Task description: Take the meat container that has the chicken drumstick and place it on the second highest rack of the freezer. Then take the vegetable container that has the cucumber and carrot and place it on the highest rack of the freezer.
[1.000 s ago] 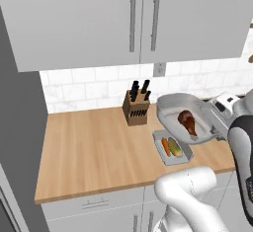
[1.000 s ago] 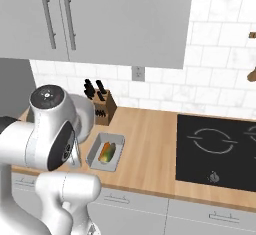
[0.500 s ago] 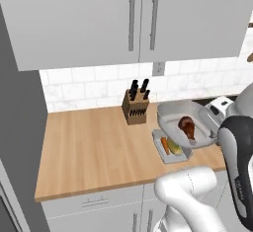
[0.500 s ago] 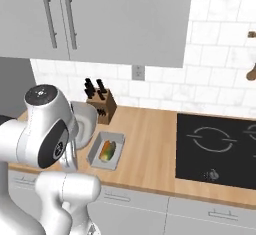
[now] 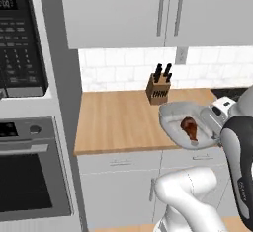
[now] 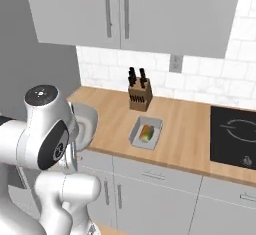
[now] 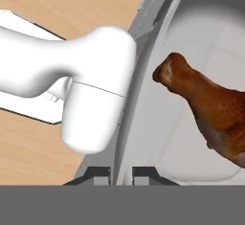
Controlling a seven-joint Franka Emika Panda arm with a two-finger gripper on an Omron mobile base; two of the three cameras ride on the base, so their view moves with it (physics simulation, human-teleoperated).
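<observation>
Meat container in carry, first half of task under way.

Pale grey shallow meat container (image 5: pixel 189 125) with brown chicken drumstick (image 5: pixel 190 128), lifted clear of light wooden counter (image 5: pixel 118 122), at its near right edge; gripper (image 7: pixel 121 172) pinching container rim, fingers pressed close. Not yet on any freezer rack. Grey rectangular vegetable container with cucumber and carrot (image 6: pixel 146 132) on counter, near wooden knife block (image 6: pixel 139 93), untouched; both placements outstanding.
</observation>
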